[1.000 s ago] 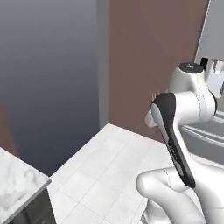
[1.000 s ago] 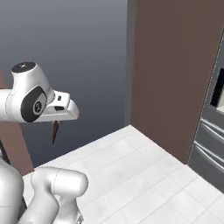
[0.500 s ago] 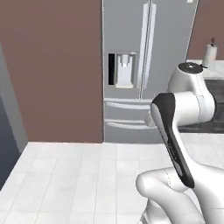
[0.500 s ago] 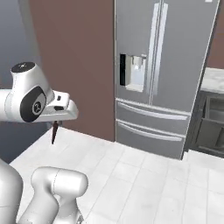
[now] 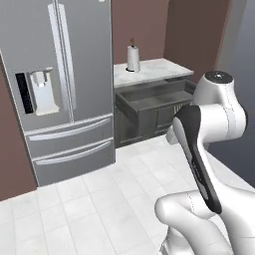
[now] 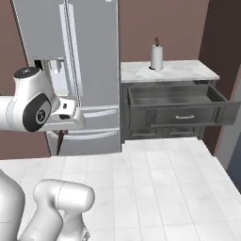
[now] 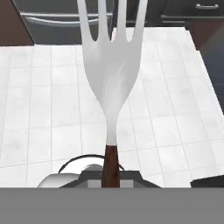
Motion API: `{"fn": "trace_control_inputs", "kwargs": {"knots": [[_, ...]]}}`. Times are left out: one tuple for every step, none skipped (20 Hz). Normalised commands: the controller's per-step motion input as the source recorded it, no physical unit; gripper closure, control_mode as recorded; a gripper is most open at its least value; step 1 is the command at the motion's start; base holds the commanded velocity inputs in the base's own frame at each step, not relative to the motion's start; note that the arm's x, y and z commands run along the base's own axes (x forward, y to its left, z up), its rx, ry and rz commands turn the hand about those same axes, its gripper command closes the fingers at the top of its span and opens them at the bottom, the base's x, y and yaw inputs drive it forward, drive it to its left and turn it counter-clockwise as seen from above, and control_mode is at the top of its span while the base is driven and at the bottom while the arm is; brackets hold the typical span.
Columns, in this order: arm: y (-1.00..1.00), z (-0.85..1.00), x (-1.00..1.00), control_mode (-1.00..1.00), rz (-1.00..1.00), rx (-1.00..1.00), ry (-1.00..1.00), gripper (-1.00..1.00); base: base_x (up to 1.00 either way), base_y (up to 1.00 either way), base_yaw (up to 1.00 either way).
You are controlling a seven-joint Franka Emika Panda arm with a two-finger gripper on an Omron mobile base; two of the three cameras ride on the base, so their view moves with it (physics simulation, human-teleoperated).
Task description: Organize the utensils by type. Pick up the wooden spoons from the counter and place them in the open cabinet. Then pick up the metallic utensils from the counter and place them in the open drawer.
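The gripper (image 7: 111,177) is clamped on the dark handle of a silver fork (image 7: 111,65) (tines pointing away over white floor tiles); the open drawer (image 6: 176,101) stands beside the fridge (image 6: 80,56). A paper towel roll (image 6: 156,57) sits on the counter (image 6: 164,70) above it.

A steel fridge (image 6: 80,70) stands against brown walls (image 6: 160,21) (white tiled floor (image 6: 160,188) below).

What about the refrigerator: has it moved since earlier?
No. The refrigerator still stands against the same brown wall; the camera turned with the base.
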Motion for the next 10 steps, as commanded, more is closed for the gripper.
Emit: {"fn": "trace_control_inputs", "kwargs": {"knots": [[0.00, 0.00, 0.00, 1.00, 0.00, 0.00, 0.00, 1.00, 0.03, 0.02, -0.29], [0.00, 0.00, 0.00, 1.00, 0.00, 0.00, 0.00, 1.00, 0.02, 0.00, -0.21], [0.00, 0.00, 0.00, 1.00, 0.00, 0.00, 0.00, 1.00, 0.05, 0.00, -0.17], [0.00, 0.00, 0.00, 1.00, 0.00, 0.00, 0.00, 1.00, 0.07, 0.00, -0.15], [0.00, 0.00, 0.00, 1.00, 0.00, 0.00, 0.00, 1.00, 0.04, 0.00, -0.12], [0.00, 0.00, 0.00, 1.00, 0.00, 0.00, 0.00, 1.00, 0.05, 0.04, -0.11], [0.00, 0.00, 0.00, 1.00, 0.00, 0.00, 0.00, 1.00, 0.11, 0.05, -0.11], [0.00, 0.00, 0.00, 1.00, 0.00, 0.00, 0.00, 1.00, 0.16, 0.09, -0.10], [0.00, 0.00, 0.00, 1.00, 0.00, 0.00, 0.00, 1.00, 0.31, 0.11, -0.09], [0.00, 0.00, 0.00, 1.00, 0.00, 0.00, 0.00, 1.00, 0.33, 0.09, -0.08]]}}
